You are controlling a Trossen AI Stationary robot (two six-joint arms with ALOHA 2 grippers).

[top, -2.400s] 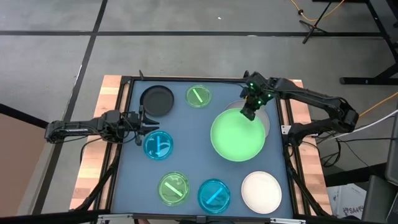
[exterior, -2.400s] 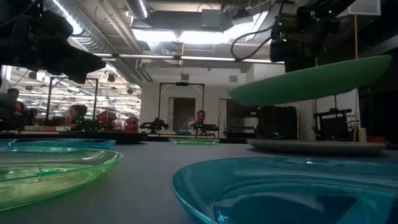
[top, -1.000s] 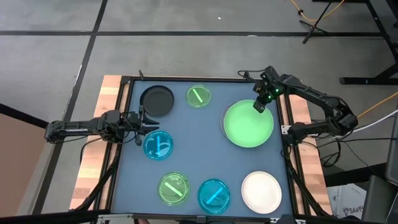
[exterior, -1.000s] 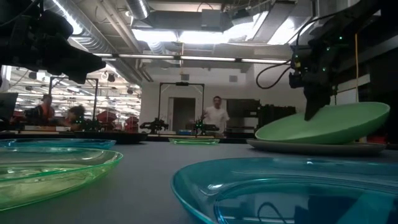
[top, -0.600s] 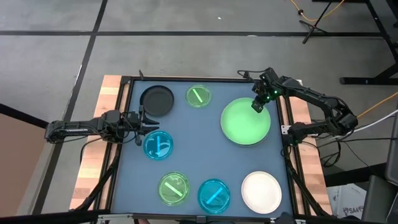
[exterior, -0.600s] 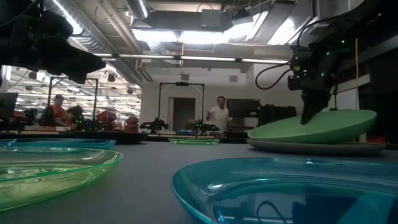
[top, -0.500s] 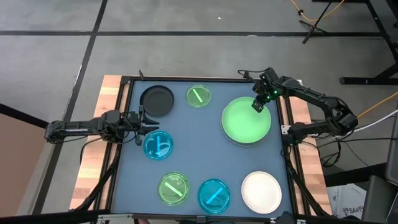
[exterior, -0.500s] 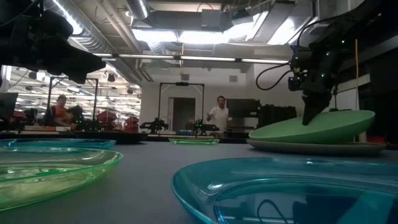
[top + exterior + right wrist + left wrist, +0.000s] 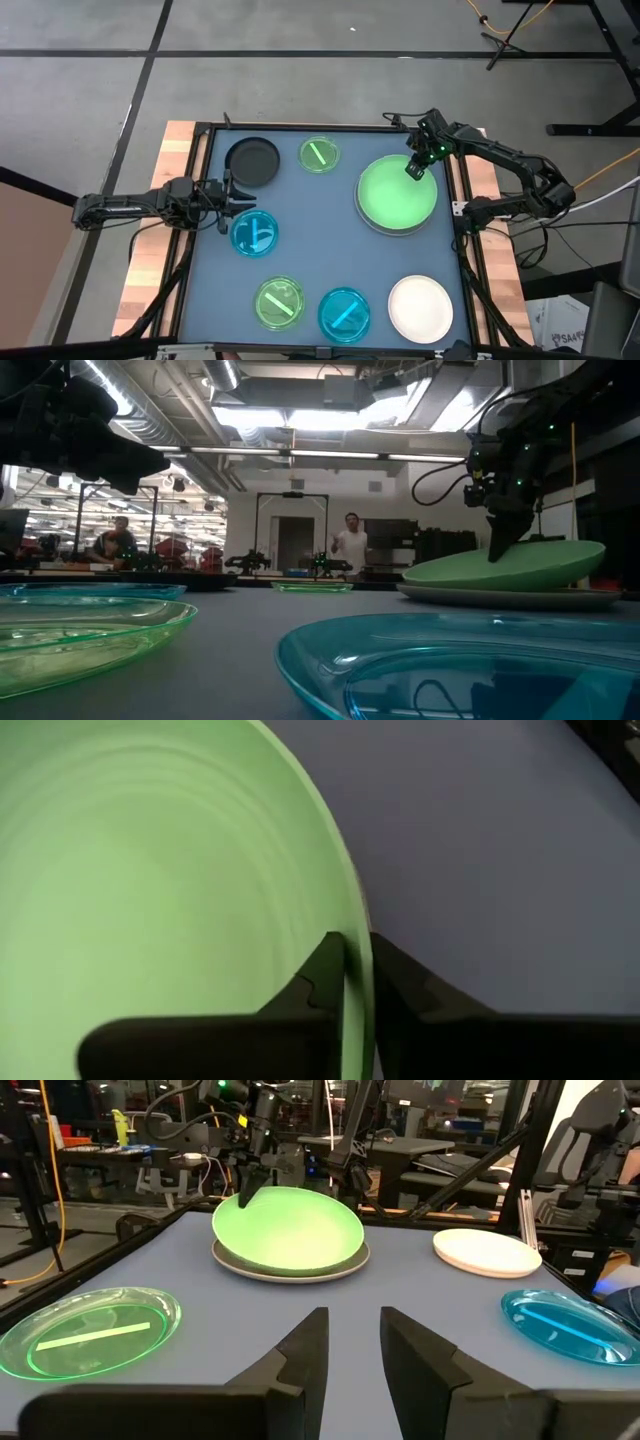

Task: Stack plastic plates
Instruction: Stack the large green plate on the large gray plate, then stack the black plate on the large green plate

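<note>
step: releasing light green plate (image 9: 398, 196) onto grey plate (image 9: 510, 598) at the table's far right | right gripper (image 9: 413, 169) pinches its rim, jaws narrow | I'd open fully, lift straight up so it settles centred | left gripper (image 9: 226, 194) parked left, slightly parted, empty

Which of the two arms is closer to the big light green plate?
The right. Its gripper sits at the large light green plastic plate's rim; the left gripper waits across the table.
</note>
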